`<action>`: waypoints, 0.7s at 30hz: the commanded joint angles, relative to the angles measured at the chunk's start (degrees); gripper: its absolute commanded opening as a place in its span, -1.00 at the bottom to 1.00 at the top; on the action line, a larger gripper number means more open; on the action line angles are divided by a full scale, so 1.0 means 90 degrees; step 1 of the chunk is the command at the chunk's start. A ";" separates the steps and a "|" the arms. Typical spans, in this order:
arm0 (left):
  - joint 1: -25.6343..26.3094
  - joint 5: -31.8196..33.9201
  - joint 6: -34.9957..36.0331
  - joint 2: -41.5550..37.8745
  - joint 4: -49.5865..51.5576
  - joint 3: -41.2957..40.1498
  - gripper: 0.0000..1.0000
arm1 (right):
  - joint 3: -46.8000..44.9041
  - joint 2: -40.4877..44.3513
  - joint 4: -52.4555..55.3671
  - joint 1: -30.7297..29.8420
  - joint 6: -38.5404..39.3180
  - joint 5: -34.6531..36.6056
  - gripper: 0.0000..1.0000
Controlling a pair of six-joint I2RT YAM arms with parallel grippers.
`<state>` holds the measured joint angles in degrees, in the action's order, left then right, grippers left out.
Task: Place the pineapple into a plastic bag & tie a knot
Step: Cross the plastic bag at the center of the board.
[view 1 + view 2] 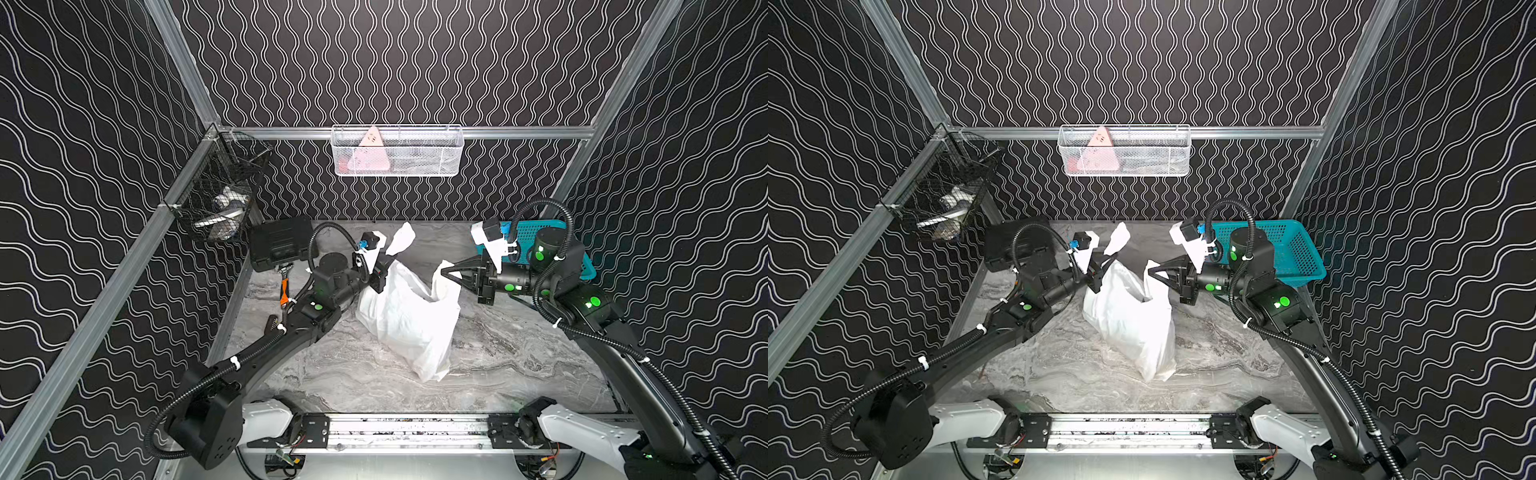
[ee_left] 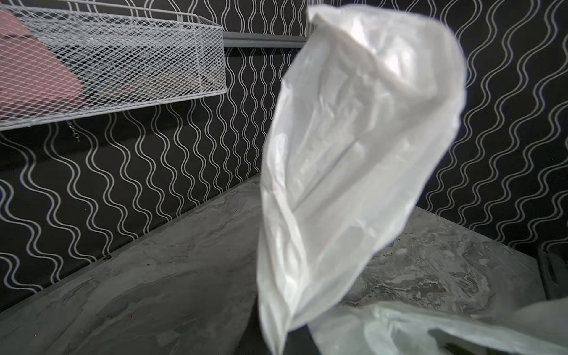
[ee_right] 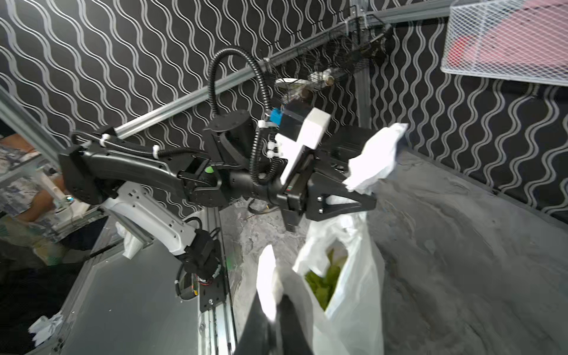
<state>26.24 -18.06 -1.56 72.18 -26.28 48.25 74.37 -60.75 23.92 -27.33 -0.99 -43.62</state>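
Along the near edge, a rail (image 1: 407, 430) carries both arms, which reach in to the white plastic bag (image 1: 409, 320) standing mid-table on the marble table (image 1: 519, 365). The left gripper (image 1: 385, 261) is clamped on the far left handle strip (image 1: 401, 239). The right gripper (image 1: 445, 272) is pinched closed on the right handle strip (image 1: 451, 291). The strips are held apart and untied, and green pineapple leaves (image 3: 325, 276) show inside the bag's open mouth.

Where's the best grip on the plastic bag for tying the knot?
Its handle strips, each from its own side: they stand up flat above the open mouth, clear of the bulging plastic bag body. The left hand pinches the left strip, the right hand the right strip. Probably grip low, leaving ends free to cross.
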 commanded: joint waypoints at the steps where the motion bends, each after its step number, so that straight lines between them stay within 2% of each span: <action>1: -0.0090 -0.0710 -0.0072 -0.0159 -0.0657 -0.0109 -1.00 | 0.0082 0.0331 0.0567 -0.0020 0.0677 0.0831 -0.31; 5: -0.0161 -0.0962 -0.0040 -0.0228 -0.0609 -0.0110 -1.00 | -0.0099 0.1023 0.1132 -0.0008 0.1284 0.1601 0.86; 6: -0.0164 -0.1002 -0.0027 -0.0227 -0.0555 -0.0082 -1.00 | -0.0179 0.1183 0.1312 -0.0006 0.1419 0.1753 0.99; 8: -0.0168 -0.1086 -0.0045 -0.0199 -0.0499 -0.0030 -1.00 | -0.0387 0.1370 0.1502 -0.0007 0.1486 0.1750 1.00; 11: -0.0161 -0.1118 -0.0069 -0.0179 -0.0471 0.0000 -1.00 | -0.0816 0.1418 0.1208 -0.0008 0.0916 0.1454 0.99; 15: -0.0166 -0.1132 -0.0069 -0.0162 -0.0337 0.0054 -1.00 | -0.1807 0.1602 -0.0053 -0.0020 -0.0130 0.0813 0.99; 21: -0.0168 -0.1172 -0.0093 -0.0161 -0.0199 0.0141 -1.00 | -0.3008 0.2245 -0.1960 -0.0077 -0.0772 0.0168 1.00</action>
<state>24.88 -28.03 -1.83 70.63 -27.49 48.71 49.25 -41.65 19.18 -27.73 -3.11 -37.50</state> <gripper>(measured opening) 0.055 0.997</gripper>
